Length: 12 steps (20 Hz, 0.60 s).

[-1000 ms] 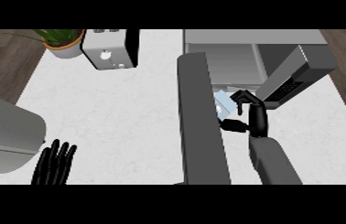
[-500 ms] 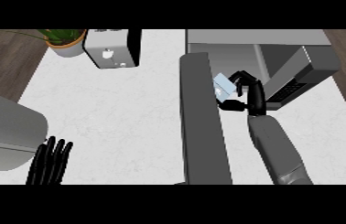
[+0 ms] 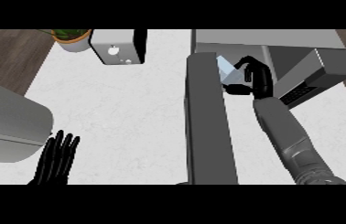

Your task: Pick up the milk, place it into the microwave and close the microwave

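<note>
Since the earlier frames my right hand (image 3: 251, 77) has moved up and forward, toward 12 o'clock, and the milk (image 3: 228, 70) has gone with it; now both are at the mouth of the microwave (image 3: 270, 47). My judgement is that the carrying part is almost finished and the placing part begins.

Nearest to me, at 7 o'clock, my left hand (image 3: 57, 157) rests on the counter (image 3: 128, 109) with the fingers straight and a little apart, holding nothing. It seems to stay in the same place as before.

From 6 o'clock the open microwave door (image 3: 206, 127) runs up the middle as a long dark slab, and my right forearm lies just beside it at 4 o'clock. Further, my right fingers are curled around the milk, with the thumb on its near side; the pale carton shows between the door and my fingers, partly hidden.

Far at 11 o'clock stand the toaster (image 3: 118, 47) and a plant pot (image 3: 71, 39), well apart from the work.
</note>
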Each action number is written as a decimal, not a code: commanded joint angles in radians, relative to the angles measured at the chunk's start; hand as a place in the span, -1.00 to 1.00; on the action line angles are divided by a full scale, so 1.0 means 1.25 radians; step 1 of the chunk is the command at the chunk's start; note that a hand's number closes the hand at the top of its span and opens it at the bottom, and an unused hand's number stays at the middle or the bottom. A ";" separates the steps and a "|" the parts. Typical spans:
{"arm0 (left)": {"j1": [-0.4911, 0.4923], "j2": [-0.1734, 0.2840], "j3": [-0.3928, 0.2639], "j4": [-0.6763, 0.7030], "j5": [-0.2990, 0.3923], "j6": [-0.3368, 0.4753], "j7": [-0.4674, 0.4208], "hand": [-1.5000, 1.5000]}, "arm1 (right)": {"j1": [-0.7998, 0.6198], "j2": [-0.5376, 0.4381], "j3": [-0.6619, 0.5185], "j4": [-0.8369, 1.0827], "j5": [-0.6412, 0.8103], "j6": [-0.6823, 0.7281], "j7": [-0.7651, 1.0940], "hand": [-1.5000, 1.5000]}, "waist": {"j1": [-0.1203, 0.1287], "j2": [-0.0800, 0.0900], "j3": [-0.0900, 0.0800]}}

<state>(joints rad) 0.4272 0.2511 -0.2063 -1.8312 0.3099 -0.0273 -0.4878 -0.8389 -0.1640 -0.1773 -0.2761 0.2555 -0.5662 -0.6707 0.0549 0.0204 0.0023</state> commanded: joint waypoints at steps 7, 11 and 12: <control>-0.029 0.016 -0.003 0.016 -0.070 0.030 0.022 -1.00 | -0.104 -0.062 -0.012 0.098 0.039 -0.172 0.066 1.00 | 0.033 0.017 0.002; -0.041 0.027 0.001 0.024 -0.081 0.028 0.031 -1.00 | -0.139 -0.095 0.007 0.131 0.069 -0.207 0.099 -1.00 | 0.043 0.021 0.002; -0.042 0.027 -0.004 0.031 -0.085 0.026 0.034 -1.00 | -0.132 -0.089 0.013 0.143 0.077 -0.215 0.102 -1.00 | 0.043 0.022 0.002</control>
<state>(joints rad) 0.3883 0.2789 -0.2043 -1.8014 0.2292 -0.0024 -0.4591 -0.9814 -0.2558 -0.1782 -0.1378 0.3212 -0.7838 -0.5677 0.1002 0.0421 0.0040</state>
